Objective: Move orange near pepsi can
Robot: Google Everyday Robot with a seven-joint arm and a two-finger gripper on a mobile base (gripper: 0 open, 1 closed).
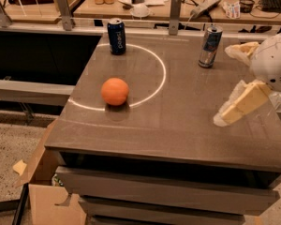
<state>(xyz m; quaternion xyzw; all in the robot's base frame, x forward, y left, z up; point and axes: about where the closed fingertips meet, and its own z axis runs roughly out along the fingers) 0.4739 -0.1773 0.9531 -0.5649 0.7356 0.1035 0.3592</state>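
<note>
The orange [114, 91] rests on the grey table top [178, 121], left of centre, on a white arc line. The pepsi can [116, 36], dark navy with white lettering, stands upright at the far left of the table, behind the orange and about a can's height away from it. My gripper [223, 86] hovers over the right side of the table, well to the right of the orange. Its two pale yellow fingers [241, 104] are spread apart and hold nothing.
A slimmer silver-and-blue can [210, 46] stands at the far right of the table, just behind my gripper. A wooden workbench [178, 8] with clutter runs behind the table. A cardboard box [47, 196] sits on the floor at the lower left.
</note>
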